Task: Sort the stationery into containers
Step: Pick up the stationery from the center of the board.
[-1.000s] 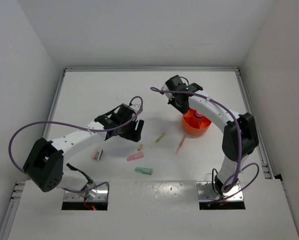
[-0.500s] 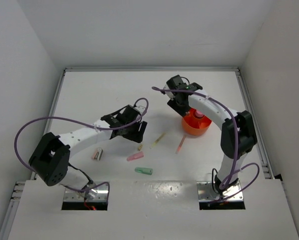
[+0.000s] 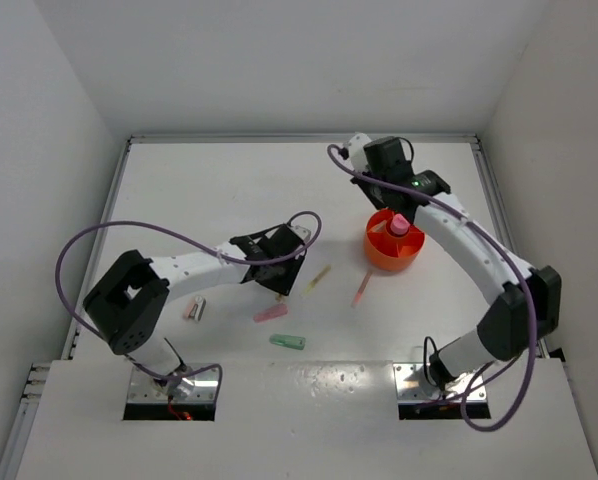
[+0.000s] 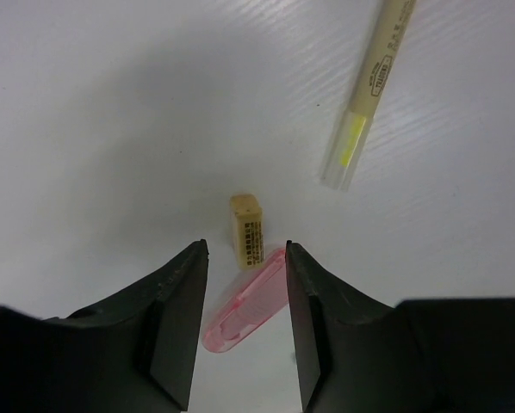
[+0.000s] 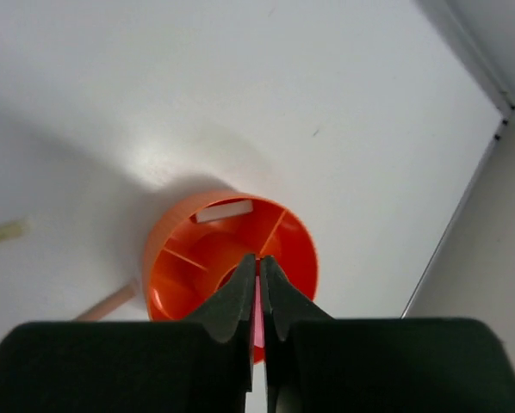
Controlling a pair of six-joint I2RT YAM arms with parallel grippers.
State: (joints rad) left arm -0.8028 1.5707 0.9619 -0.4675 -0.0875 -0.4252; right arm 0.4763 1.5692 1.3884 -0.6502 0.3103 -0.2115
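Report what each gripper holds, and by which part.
Left gripper: open, nothing held. Right gripper: almost shut above the orange cup, nothing held.

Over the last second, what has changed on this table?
The left gripper moved right and nearer, and is now open over the beige bit. The right gripper swung right and farther back, jaws almost shut, so more of the cup and the pink cap in it shows. No grasp or release is visible. The cup and loose pieces stayed put.
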